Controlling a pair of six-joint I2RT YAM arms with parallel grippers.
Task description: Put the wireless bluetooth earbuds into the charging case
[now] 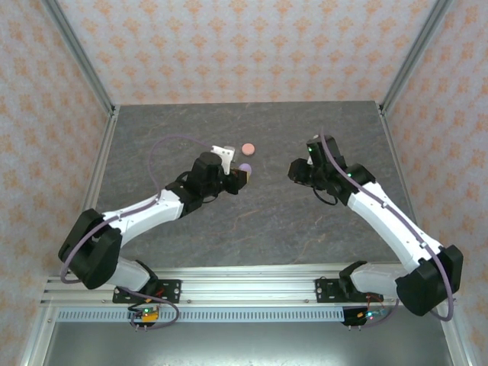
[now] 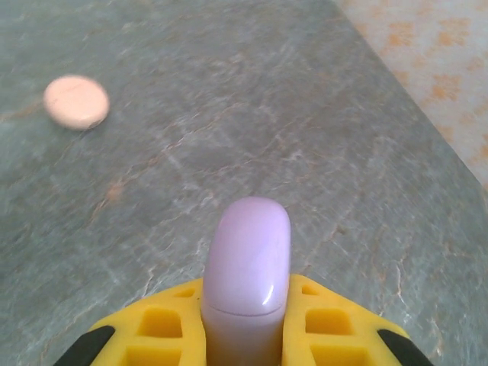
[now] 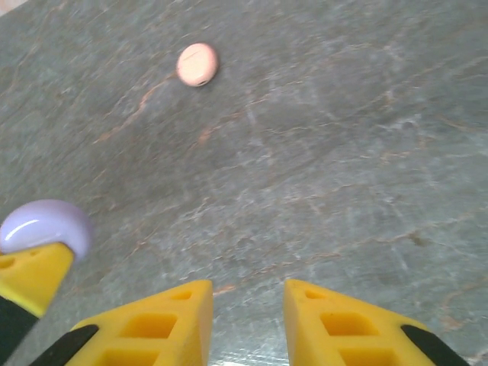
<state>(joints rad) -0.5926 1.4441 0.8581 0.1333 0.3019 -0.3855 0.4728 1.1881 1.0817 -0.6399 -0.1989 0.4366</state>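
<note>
Lilac charging case (image 2: 246,263) in left tool (image 2: 244,296)

Robot test booth, patterned walls (image 1: 244,46), aluminium frame (image 1: 252,291)

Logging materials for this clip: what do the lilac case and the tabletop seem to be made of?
Lilac case: likely glossy moulded plastic; it shows a bright highlight and a thin seam. Tabletop: stone-look, matte grey with rusty veins; could be laminate.
</note>
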